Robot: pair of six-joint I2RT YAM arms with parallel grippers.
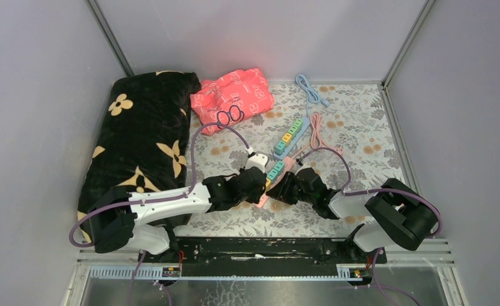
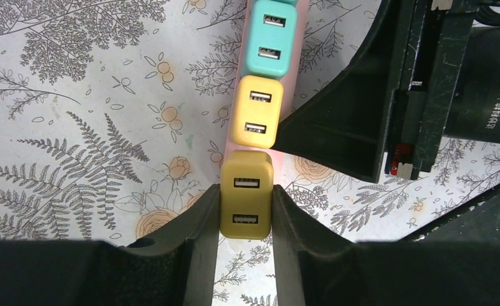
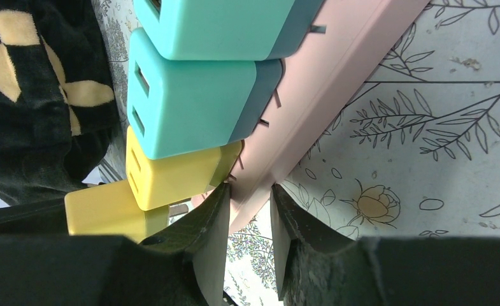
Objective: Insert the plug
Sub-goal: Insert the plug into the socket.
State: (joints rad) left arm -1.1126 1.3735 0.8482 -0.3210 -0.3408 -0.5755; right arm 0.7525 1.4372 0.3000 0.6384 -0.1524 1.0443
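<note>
Two left fingers (image 2: 202, 223) are pinching the mustard plug (image 2: 246, 201) at the near end of the pink power strip (image 3: 336, 83), its two-port face looking up and its long axis lying along the strip, which is slanting away to the far right; the right fingers (image 3: 209, 223) are clamping the strip's near end. A floral tabletop (image 1: 362, 127) is carrying it all between grey walls (image 1: 266, 38), and the top and right wrist views are showing the black blanket (image 1: 139, 140) at left.

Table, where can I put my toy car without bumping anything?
Bare flowery tablecloth lies on the right, between the pink cable and the wall. The middle is crowded: left pincer on the yellow plug, right pincer on the pink socket strip. The black blanket fills the left side.
</note>
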